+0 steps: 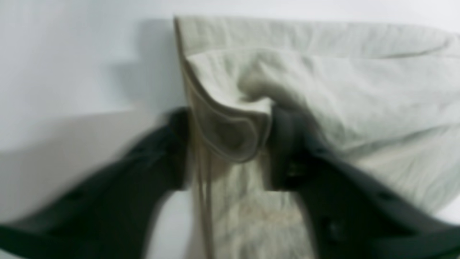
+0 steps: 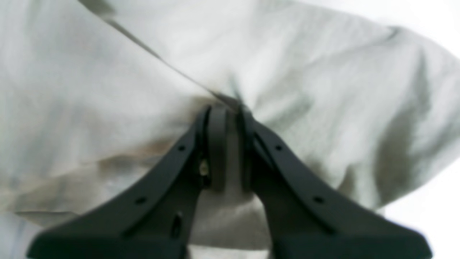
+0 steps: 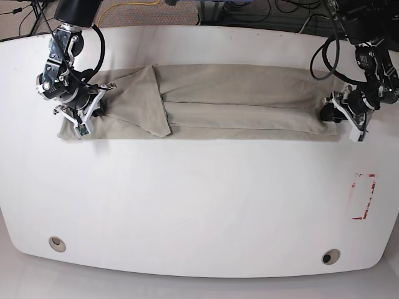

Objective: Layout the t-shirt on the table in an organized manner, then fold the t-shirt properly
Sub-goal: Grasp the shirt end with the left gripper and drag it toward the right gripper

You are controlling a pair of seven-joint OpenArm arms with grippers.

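The beige-grey t-shirt lies on the white table as a long strip, with a flap folded over near its left end. My right gripper is at the strip's left end and is shut on a pinch of cloth. My left gripper is at the strip's right end. In the left wrist view, its fingers stand apart with a curled hem edge of the shirt between them, and the view is blurred.
A red-outlined rectangle is marked near the table's right edge. Two grey grommet holes sit near the front edge. Cables lie beyond the far edge.
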